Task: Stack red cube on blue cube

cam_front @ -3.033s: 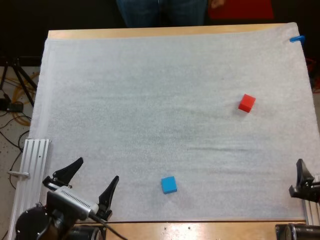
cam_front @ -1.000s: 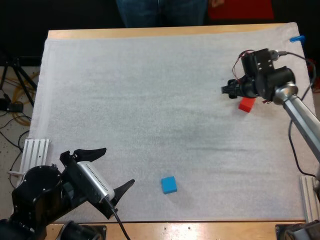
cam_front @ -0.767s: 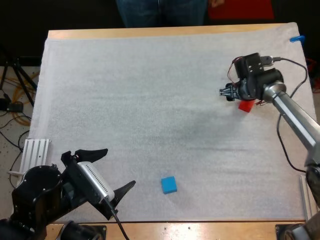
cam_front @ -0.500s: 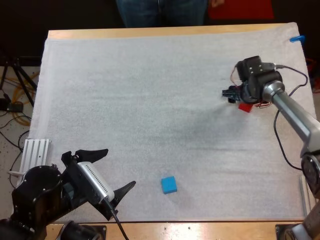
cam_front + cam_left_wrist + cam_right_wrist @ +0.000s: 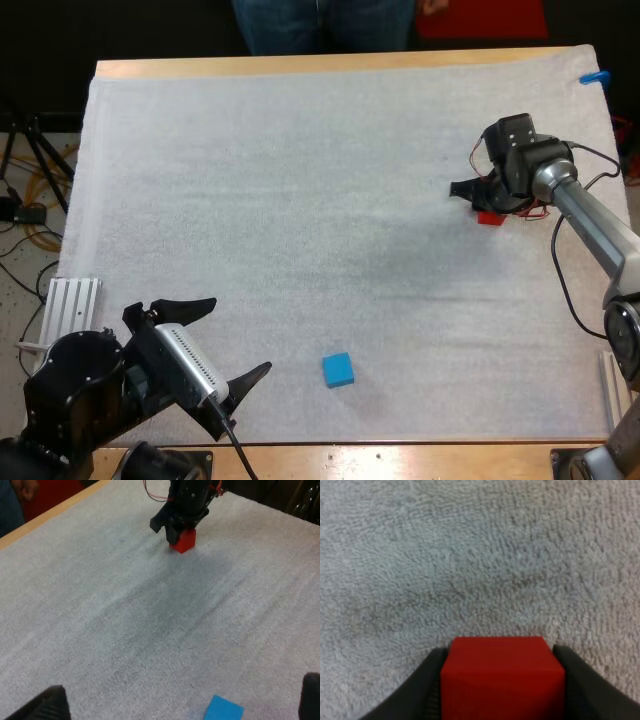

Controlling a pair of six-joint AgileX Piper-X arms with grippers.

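The red cube [image 5: 502,677] was seen resting on the white mat [image 5: 300,200], in the mat's far right part as the high view showed it, near the right edge. It was flanked by the two black fingers [image 5: 427,687] of the right gripper [image 5: 483,203]. These were closed against two opposite sides of the cube, and no gap could be made out between finger and cube in the right wrist view. The cube itself was seated on the mat, not raised from it. From above, most of the cube was covered by the gripper's body, and only a red sliver was left showing at its near side. In the left wrist view the same gripper was seen pointed down over the cube.

The blue cube [image 5: 338,370] was placed well apart from the red one, near the mat's near edge and about midway along it, touched by nothing. To its left, the left gripper [image 5: 218,343] was held over the mat's near left part, its fingers spread wide with nothing between them. In the left wrist view the blue cube was seen ahead of those fingers, clear of both.

The mat was laid over a wooden table [image 5: 300,66], and a person's legs [image 5: 320,25] were seen beyond the table's far side
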